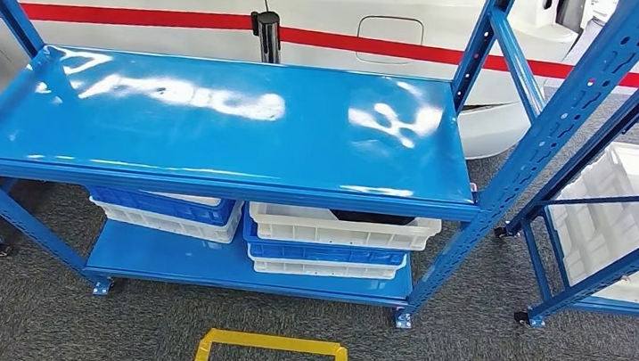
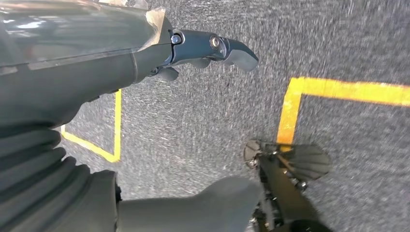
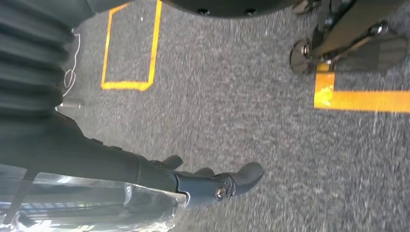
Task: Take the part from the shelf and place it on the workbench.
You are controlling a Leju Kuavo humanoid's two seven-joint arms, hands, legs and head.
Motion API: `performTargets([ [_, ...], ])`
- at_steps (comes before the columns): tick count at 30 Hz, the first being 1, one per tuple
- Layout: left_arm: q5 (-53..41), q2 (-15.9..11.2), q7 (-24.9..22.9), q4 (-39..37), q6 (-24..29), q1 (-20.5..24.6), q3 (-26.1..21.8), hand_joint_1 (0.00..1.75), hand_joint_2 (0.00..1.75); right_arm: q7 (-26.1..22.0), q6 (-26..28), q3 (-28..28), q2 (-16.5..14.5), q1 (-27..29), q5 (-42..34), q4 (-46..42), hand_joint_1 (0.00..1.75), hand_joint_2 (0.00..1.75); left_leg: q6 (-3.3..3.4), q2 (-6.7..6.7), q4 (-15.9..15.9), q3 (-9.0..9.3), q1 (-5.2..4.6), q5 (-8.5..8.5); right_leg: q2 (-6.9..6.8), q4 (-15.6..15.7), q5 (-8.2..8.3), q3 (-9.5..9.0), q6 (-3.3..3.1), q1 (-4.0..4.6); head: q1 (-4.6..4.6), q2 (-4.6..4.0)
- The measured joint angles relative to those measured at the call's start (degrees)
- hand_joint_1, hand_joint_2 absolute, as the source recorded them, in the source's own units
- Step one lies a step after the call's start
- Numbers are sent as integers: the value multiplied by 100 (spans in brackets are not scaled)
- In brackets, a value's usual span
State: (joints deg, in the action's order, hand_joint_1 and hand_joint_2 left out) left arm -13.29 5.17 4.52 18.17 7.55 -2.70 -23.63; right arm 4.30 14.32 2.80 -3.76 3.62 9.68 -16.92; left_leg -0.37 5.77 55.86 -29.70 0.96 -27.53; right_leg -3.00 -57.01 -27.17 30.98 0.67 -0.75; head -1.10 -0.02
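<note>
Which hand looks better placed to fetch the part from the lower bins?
Probably right: the dark item sits in the white bin, right of centre. Both the left hand and right hand hang empty over the carpet.

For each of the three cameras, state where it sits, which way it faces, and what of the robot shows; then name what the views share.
Head view: high on the body, facing forward and down at the glossy blue metal shelf rack; no arms show.
Left wrist view: behind the hanging left hand, facing the grey carpet floor.
Right wrist view: behind the hanging right hand, facing that floor.
Shared: carpet and yellow tape floor markings.
</note>
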Motion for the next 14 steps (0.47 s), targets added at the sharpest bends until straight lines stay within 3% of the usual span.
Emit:
performTargets([
  [14, 1194, -353, -390, 307, -661, -413, 1779, 0, 0, -363, -1278, -137, 274, 358, -861, -365, 0, 0, -1, 0, 0, 1, 0, -6, 0, 0, -1, 1, 0, 0, 0, -1],
])
